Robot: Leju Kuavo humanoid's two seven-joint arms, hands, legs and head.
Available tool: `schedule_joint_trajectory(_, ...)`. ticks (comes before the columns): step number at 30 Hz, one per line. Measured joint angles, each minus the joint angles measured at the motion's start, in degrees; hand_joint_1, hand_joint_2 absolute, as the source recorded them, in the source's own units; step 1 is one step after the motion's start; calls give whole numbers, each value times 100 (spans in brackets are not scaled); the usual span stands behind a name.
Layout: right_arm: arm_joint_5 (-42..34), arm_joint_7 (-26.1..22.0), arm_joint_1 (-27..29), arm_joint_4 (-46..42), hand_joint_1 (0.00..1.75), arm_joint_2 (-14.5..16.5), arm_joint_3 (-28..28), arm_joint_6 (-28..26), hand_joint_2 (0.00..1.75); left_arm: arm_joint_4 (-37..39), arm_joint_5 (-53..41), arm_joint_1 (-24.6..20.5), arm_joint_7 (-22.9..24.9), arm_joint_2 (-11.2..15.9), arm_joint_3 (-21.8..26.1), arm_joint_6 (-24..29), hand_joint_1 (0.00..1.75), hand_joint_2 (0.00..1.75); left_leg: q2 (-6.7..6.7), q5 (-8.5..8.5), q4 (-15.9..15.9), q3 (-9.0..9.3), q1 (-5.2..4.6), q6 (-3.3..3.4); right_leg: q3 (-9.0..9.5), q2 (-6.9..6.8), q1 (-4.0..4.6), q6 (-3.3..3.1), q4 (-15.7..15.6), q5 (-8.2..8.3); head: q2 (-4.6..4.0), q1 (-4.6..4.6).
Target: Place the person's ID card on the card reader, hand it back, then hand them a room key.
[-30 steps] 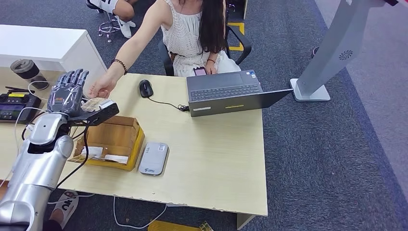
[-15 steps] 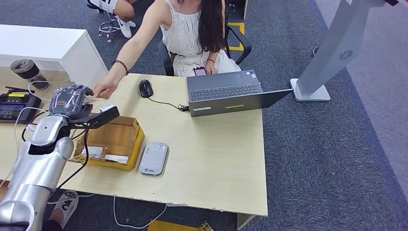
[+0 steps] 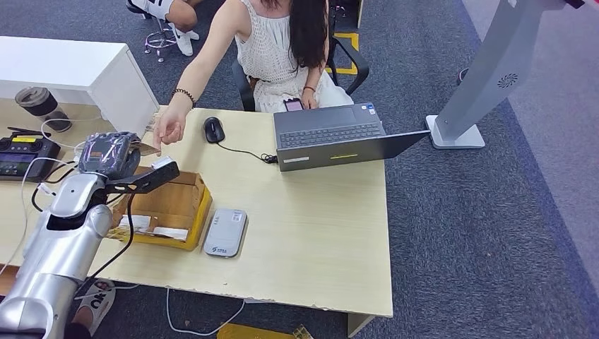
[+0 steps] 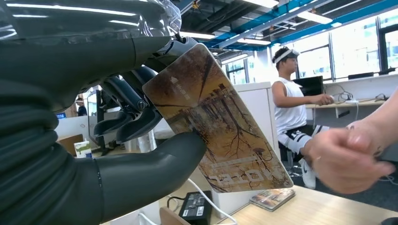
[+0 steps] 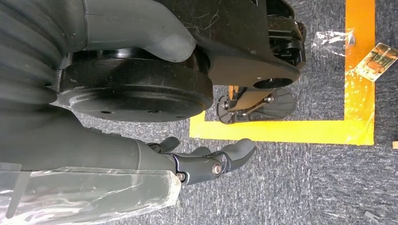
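The left hand pinches the thin, stiff, slick-looking card by one end — just beside the person's hand, its free end best taken by the edges.

Person's hand and, seemingly, box crowd left hand.

Your robot's left hand holds the card pinched between its thick grey thumb and darker fingers. The card is a flat rectangle with rounded corners, printed with a brown and gold scene of bare trees, with the word HOTEL showing upside down in the left wrist view. It is tilted, most of its printed face uncovered. In the head view the card juts from the hand toward the person's hand, which hovers just beside its free end. The grey card reader lies flat on the desk beside the cardboard box.
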Motion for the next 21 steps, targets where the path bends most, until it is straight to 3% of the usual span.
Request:
schedule_joint_trajectory(14, 8, 0, -3, 0, 0, 11, 0, -10, 175, -608, -179, 306, -146, -387, -305, 226, 175, 175, -1, 0, 2, 0, 0, 0, -1, -1, 0, 0, 0, 0, 0, -2)
schedule_joint_trajectory(21, 21, -18, -12, 0, 0, 27, -7, -24, 175, -1170, -651, 563, -15, -775, -1026, 237, 175, 175, -2, -1, 2, -4, -4, 2, -1, -3, -1, 1, -2, 0, 0, 1)
